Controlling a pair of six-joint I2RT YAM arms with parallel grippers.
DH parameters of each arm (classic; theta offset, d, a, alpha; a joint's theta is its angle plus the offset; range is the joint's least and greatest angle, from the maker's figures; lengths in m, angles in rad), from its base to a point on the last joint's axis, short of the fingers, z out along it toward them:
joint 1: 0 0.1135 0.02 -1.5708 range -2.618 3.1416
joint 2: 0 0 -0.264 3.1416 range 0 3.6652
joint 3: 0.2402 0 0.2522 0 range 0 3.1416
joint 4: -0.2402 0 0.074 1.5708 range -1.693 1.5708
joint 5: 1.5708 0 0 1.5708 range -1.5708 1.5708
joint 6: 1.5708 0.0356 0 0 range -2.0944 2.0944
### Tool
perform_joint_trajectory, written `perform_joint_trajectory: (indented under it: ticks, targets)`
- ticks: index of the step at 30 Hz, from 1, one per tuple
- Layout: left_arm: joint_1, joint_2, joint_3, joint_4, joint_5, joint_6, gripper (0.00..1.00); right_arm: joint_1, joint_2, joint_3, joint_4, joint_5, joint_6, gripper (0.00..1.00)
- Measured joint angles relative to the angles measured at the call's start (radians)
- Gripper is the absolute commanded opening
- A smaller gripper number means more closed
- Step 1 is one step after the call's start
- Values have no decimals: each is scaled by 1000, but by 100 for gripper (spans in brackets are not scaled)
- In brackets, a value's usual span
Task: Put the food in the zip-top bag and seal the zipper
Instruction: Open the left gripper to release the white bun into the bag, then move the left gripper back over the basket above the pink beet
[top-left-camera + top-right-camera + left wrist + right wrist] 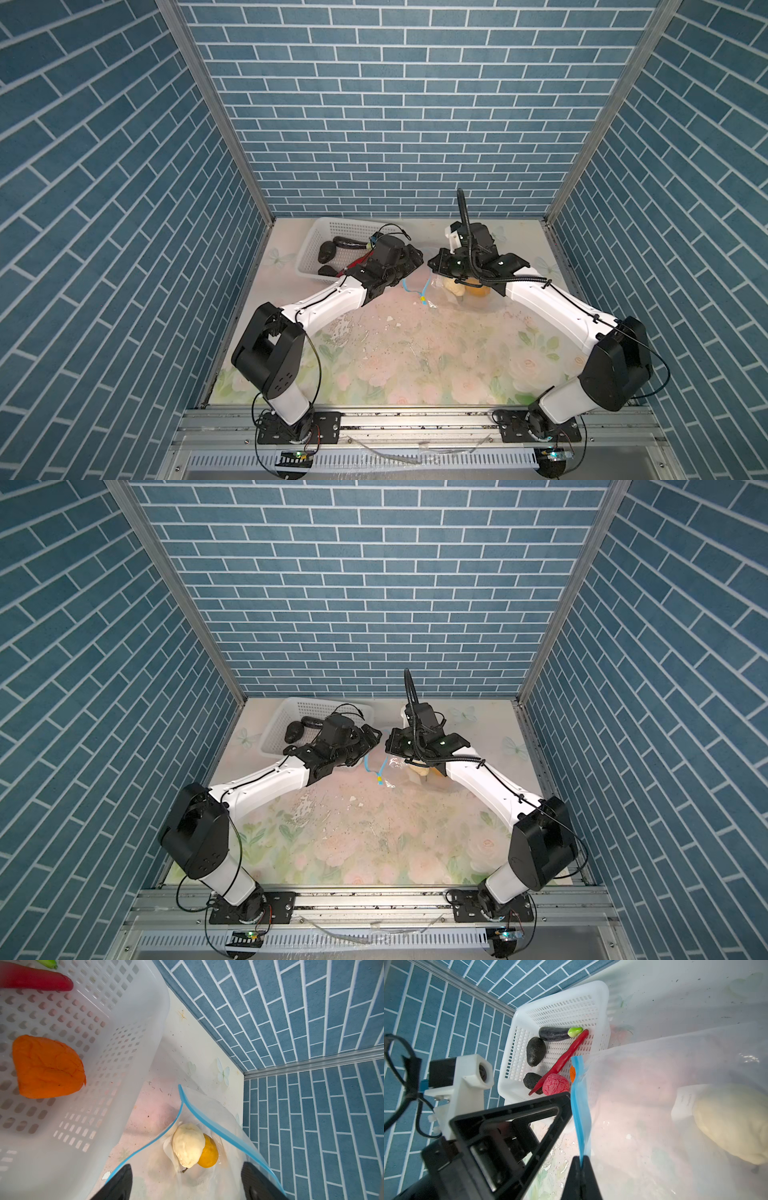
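On the floral surface [415, 353], the clear plastic bag [654, 1068] is pinched at its blue zipper strip [580, 1109] by the right jaws; the spread, empty left jaws should be withdrawn gently.

White arms [328, 304], black joints [270, 353], black cables [464, 216]

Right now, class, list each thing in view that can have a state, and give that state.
zip-top bag: open at the mouth
zipper: unsealed, sides apart
left end effector: open, empty
right end effector: shut on the zipper
cream-white lump: inside the zip-top bag
yellow-orange lump: inside the zip-top bag
basket: not emptied; red chili, pink lump, orange lump, black pieces inside
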Motion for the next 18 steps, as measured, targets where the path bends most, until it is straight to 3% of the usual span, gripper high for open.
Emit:
perform_joint_trajectory:
  ticks: [9, 18]
  targets:
    - [0, -57, 64, -161, -87, 104, 85, 0, -3, -16, 7, 0, 0, 0]
    - [2, -87, 247, -422, -269, 230, 89, 0, -25, -33, 16, 0, 0, 0]
